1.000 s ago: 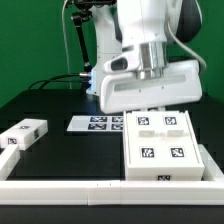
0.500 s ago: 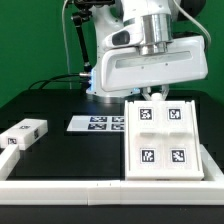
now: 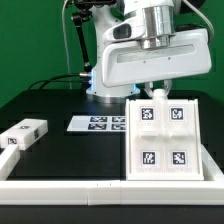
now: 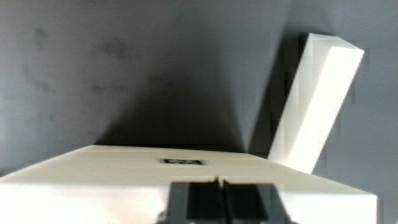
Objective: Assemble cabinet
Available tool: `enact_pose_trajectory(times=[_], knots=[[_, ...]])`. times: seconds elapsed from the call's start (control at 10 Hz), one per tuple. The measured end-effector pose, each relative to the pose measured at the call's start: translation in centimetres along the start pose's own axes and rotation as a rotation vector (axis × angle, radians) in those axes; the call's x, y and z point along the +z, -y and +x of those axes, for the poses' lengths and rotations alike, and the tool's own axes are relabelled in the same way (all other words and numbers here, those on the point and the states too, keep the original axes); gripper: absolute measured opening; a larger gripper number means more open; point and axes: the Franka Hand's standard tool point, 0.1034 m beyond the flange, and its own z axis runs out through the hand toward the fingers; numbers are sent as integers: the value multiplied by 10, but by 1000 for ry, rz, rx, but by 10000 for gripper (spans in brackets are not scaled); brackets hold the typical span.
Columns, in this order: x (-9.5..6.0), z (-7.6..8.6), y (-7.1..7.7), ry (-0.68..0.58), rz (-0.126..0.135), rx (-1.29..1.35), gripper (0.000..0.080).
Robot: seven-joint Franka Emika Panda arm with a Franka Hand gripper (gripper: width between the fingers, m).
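You've got the cabinet (image 3: 165,135) on the black table (image 3: 70,155), at the exterior view's right, tipped up steeply on its near edge, wide top face tilted toward the exterior camera. The gripper (image 3: 158,93) hangs right over its far edge. In the wrist view the cabinet (image 4: 107,165) fills the low foreground, and the gripper (image 4: 217,200) shows as two dark fingers (image 4: 192,200) close together with only a thin slit between them. They don't pinch the cabinet's far edge but just sit against it.

Versus a second ago, the arm's white hand is higher. It was beyond the cabinet then, and both far tags were already in view. The cabinet's left edge sits about as far across the exterior view as before.

All the markings are black-and-white square tags, patterns only and too small to read. Four are on the cabinet top, and one small tag (image 4: 183,159) shows in the wrist view.

To the exterior view's left of the cabinet:
- The marker board (image 3: 97,123) lies flat, just beside it.
- A small white block (image 3: 24,132) with tags lies well apart from it.

A long white rail (image 3: 60,186) runs in front of the cabinet. A long white piece (image 4: 317,100) stands beyond the cabinet in the wrist view, but you can't tell which part it is.
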Motion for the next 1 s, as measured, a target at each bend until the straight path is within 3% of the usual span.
enact_pose_trajectory(times=[0.4,0.7,1.0], knots=[[-25,20,10,16,12,6,2],[-23,34,3,20,19,14,2],[-15,34,-2,19,18,10,2]])
